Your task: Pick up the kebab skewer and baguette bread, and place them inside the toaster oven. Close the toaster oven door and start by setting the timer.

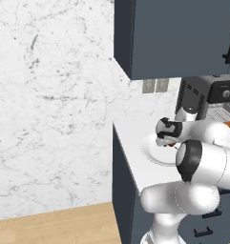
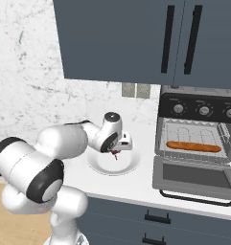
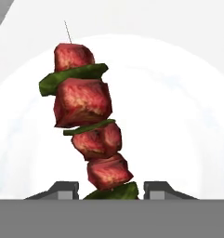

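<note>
The kebab skewer, red-brown meat chunks with green slices, juts from between my fingertips over the white plate. My gripper is shut on its near end. From the base cameras the gripper points down above the plate with the skewer hanging under it. The baguette bread lies on the rack inside the toaster oven. The toaster oven door is folded down flat and open. In the left base view the gripper hovers over the plate, left of the toaster oven.
Dark blue wall cabinets hang above the white counter. A wall outlet sits behind the plate. The oven's three knobs line its black panel. The counter's left end drops off beside a marble wall.
</note>
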